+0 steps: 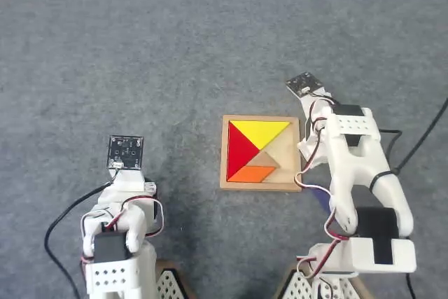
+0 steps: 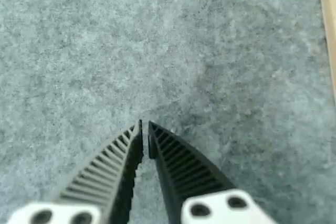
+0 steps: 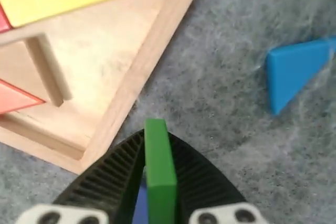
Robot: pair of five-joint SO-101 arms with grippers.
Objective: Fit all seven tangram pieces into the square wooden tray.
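While the tray (image 1: 259,186) sits just right of centre in the high view, only three coloured pieces lie in it: yellow (image 1: 259,132) across the top, red (image 1: 239,155) down the left, orange (image 1: 252,173) along the bottom. Its right part shows bare wood, so I judge the task under half done. A blue triangle (image 3: 291,74) lies on the counter (image 1: 140,68) near the tray, apart from it. The right gripper (image 3: 156,136), beside the tray's right rim, is clenched on a green piece (image 3: 159,166) held edge-on. The left gripper (image 2: 145,124), at lower left, hangs over the counter, jaws nearly together, holding nothing.
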